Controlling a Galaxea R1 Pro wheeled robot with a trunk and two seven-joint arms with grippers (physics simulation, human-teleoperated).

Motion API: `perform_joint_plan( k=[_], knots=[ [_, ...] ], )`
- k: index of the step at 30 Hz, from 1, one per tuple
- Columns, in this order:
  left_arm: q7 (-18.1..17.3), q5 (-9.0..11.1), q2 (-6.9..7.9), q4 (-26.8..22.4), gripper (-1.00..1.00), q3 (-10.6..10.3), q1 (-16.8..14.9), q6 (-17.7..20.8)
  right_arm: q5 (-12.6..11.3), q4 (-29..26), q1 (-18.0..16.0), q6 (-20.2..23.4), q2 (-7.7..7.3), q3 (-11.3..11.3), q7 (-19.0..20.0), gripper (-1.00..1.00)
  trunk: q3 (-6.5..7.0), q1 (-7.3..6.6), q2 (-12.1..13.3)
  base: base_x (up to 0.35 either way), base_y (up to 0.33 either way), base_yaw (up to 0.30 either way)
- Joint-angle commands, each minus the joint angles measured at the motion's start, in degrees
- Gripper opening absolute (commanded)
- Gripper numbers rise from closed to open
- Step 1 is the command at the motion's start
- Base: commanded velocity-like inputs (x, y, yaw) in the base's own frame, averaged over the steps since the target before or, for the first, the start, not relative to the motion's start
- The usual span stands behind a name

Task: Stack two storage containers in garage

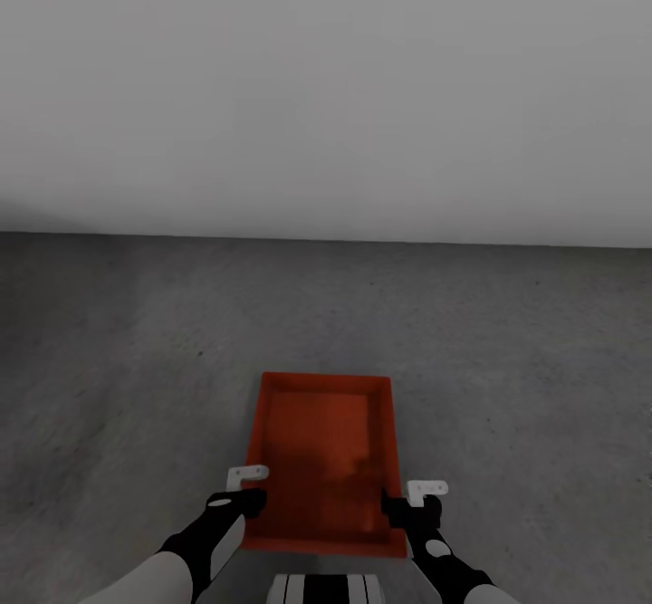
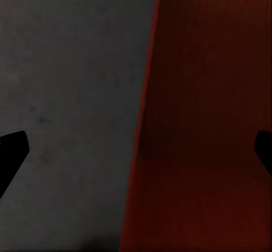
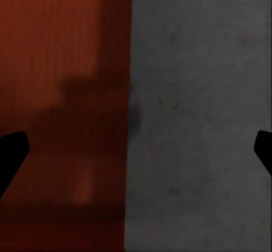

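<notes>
Storage container (image 1: 326, 459): red-orange, open-topped, on grey concrete floor (image 1: 136, 341) near white wall (image 1: 326, 88). Left end effector (image 1: 246, 489) and right end effector (image 1: 404, 496): spread wide, each straddling one long wall.

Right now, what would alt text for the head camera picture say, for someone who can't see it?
A red-orange storage container lies on the dark grey concrete floor before a plain white wall. The left pincer and right pincer straddle its long side walls, fingers spread wide.

The floor (image 1: 136, 341) is dark grey, rough concrete, meeting a plain white wall (image 1: 326, 88); one red-orange storage container (image 1: 326, 459) lies flat on it, open top up.
</notes>
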Motion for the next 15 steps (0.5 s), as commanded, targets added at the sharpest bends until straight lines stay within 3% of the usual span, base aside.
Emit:
perform_joint_plan(
  k=[1, 15],
  knots=[
    [0.38, 0.56, 0.03, -0.13, 1.00, -0.49, 0.00, 0.31, 0.59, 0.05, -0.03, -0.16, 0.03, -0.40, -0.22, 1.00, 0.15, -0.23, 0.40, 0.000, 0.000, 0.000],
    [0.38, 0.56, 0.03, -0.13, 1.00, -0.49, 0.01, 0.31, 0.58, 0.05, -0.03, -0.16, 0.03, -0.40, -0.22, 1.00, 2.67, -3.31, 6.02, 0.000, 0.000, 0.000]
  ],
)
